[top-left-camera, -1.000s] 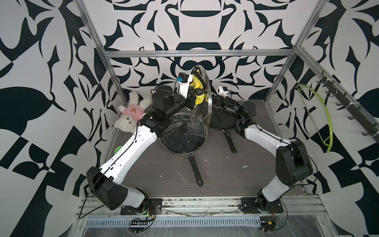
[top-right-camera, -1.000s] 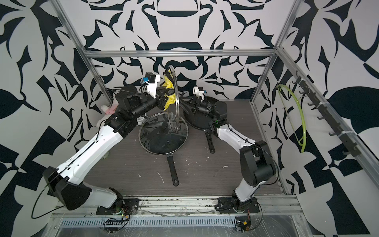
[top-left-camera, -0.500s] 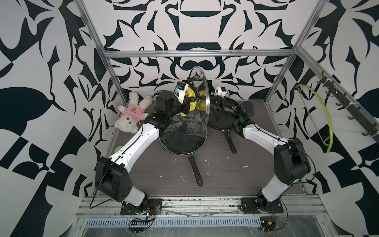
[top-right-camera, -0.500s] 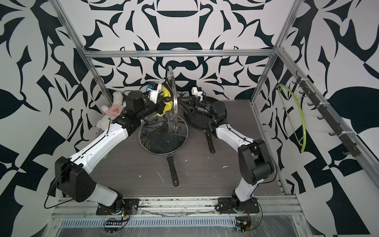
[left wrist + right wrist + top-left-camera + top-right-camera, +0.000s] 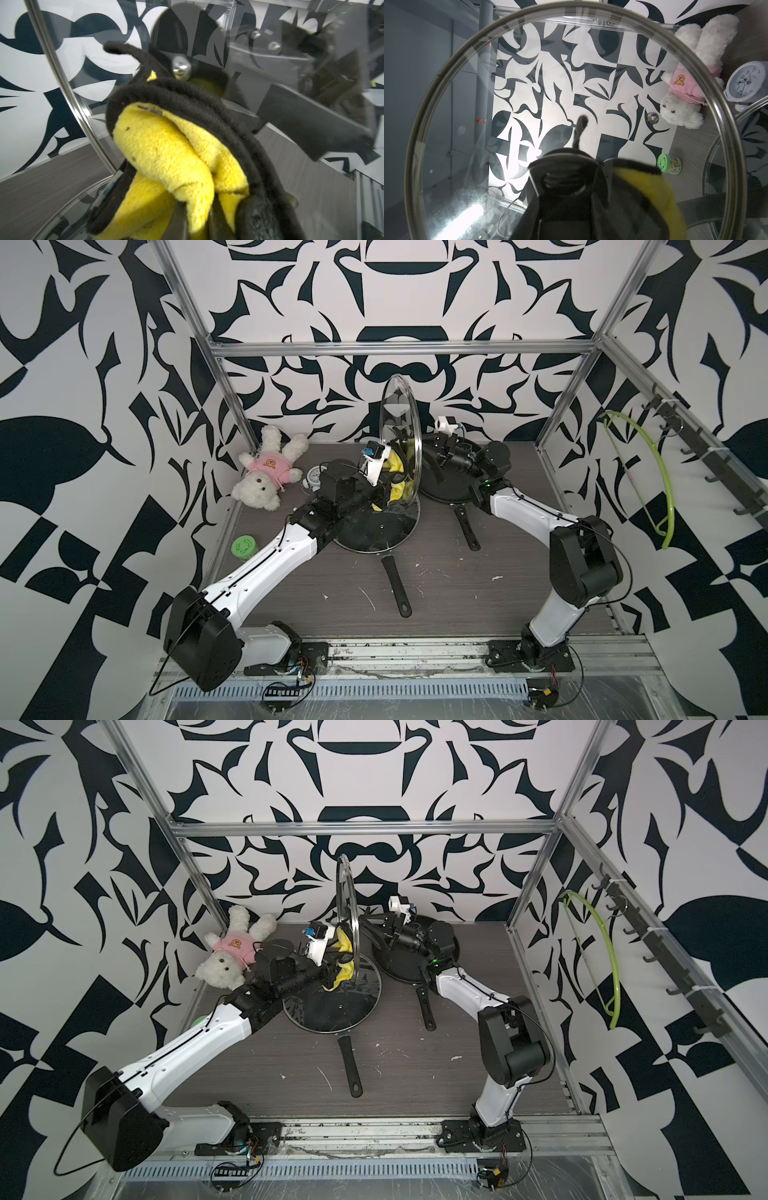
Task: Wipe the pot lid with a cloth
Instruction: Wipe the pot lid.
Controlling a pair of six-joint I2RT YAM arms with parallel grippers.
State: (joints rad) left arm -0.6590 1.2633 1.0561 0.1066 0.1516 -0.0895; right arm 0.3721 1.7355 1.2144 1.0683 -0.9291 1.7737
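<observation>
The pot lid [image 5: 400,414] [image 5: 345,886] is a round glass disc with a metal rim, held upright on edge above the table. My right gripper [image 5: 428,452] [image 5: 370,928] [image 5: 571,197] is shut on its black handle from the right side. The yellow cloth [image 5: 395,466] [image 5: 344,942] [image 5: 166,149] with dark trim is bunched in my left gripper [image 5: 386,483] [image 5: 337,966] [image 5: 197,220], which is shut on it. It presses against the lid's left face, low down. Through the glass [image 5: 467,104] the cloth [image 5: 654,187] shows yellow. The cloth hides the left fingertips.
A second glass lid [image 5: 374,531] lies on a frying pan, whose handle [image 5: 395,585] points to the front. Another black pan [image 5: 449,487] sits to its right, a little further back. A teddy bear [image 5: 266,472], alarm clock [image 5: 313,479] and green jar [image 5: 244,547] are at the left. A green hanger [image 5: 656,472] hangs on the right.
My left gripper has dragged the cloth down the lid's face, from near its top to its lower part. The right gripper has kept the lid upright, turning it a little more edge-on.
</observation>
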